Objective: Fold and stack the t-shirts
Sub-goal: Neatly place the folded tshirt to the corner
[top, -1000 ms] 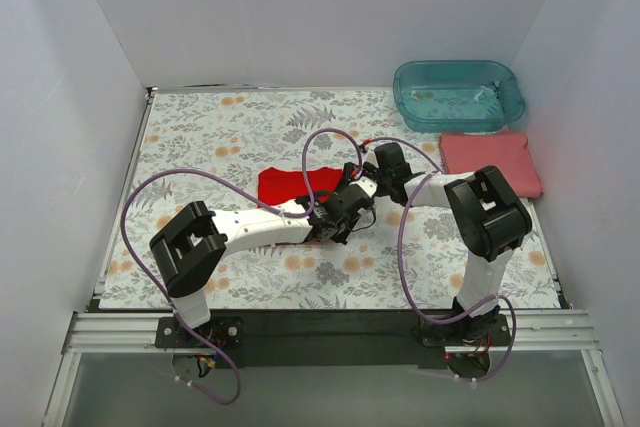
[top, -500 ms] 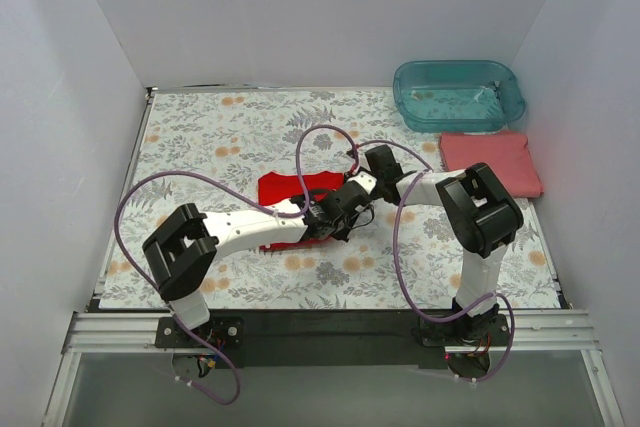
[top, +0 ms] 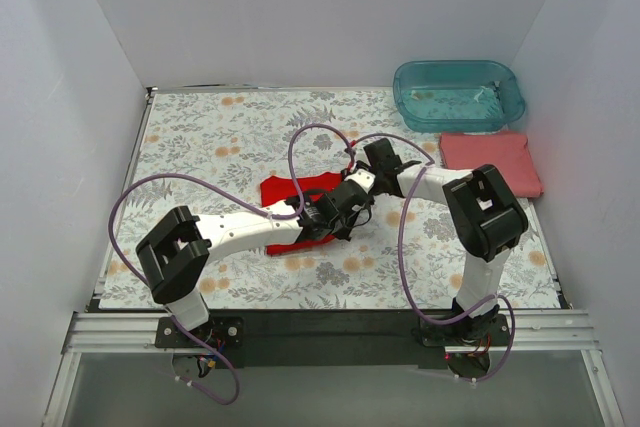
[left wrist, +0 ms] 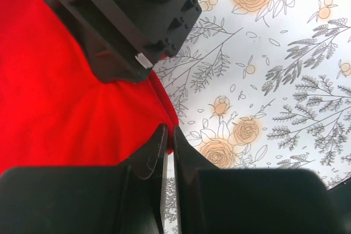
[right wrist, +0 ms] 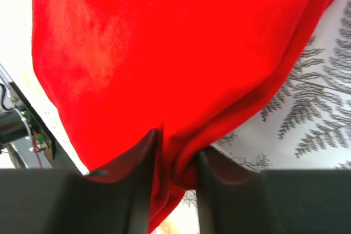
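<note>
Pinching a thin edge of the red t-shirt (left wrist: 66, 108), the left fingers (left wrist: 151, 160) are seen pressed almost together, while a thicker bunch of the same cloth is clamped between the right fingers (right wrist: 140, 173). The shirt is found mid-way across the floral surface (top: 220, 137). The salmon-pink t-shirt (top: 490, 159) is laid folded at the right, just near of the teal tub (top: 458, 97).

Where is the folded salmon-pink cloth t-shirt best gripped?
Likely its left edge, approached from the left: the salmon-pink folded cloth t-shirt lies flat, the translucent teal plastic tub sits just beyond its far edge and the wall is close on its right.
</note>
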Motion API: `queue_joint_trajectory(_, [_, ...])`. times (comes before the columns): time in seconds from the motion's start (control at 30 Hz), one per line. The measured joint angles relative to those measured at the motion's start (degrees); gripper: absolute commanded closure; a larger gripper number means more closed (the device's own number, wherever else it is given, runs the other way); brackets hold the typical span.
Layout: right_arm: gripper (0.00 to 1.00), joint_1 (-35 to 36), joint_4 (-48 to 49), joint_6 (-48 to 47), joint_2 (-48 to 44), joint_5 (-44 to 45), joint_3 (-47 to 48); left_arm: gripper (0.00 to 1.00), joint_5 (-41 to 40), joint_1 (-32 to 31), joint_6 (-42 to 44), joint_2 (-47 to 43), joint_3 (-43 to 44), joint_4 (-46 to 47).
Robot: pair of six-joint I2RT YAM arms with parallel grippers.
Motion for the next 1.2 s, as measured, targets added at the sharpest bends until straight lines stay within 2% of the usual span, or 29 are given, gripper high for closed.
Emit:
queue_joint_trajectory(0.27, [0.25, -4.5, -2.6, 1.5, -5.6, 1.3, -3.6, 1.0, 1.7, 0.0, -1.6, 0.0, -0.5, 1.4])
queue_joint_trajectory(0.47, [0.22, -7.1, -1.8, 6.3, -9.7, 0.8, -9.3, 1.0, 1.7, 0.0, -2.3, 0.0, -0.5, 1.5])
queue_joint_trajectory(0.63, [0.2, -7.0, 6.8, 15.0, -11.1, -3.6, -16.0, 1.0, 1.7, 0.0, -2.7, 0.0, -0.5, 1.5])
queue_joint_trajectory(0.8, [0.2, -6.3, 13.2, 21.2, -9.4, -5.6, -17.2, 1.0, 1.7, 0.0, -2.8, 0.0, -0.5, 1.5])
queue_joint_trajectory(1.0, [0.24, -5.3, 18.7, 25.4, -5.9, -7.7, -16.7, 1.0, 2.0, 0.0, -3.0, 0.0, -0.5, 1.5])
queue_joint_trajectory(1.2, [0.34, -5.0, 20.6, 26.2, -3.3, -8.1, -15.3, 1.0, 2.4, 0.0, -3.4, 0.0, -0.5, 1.5])
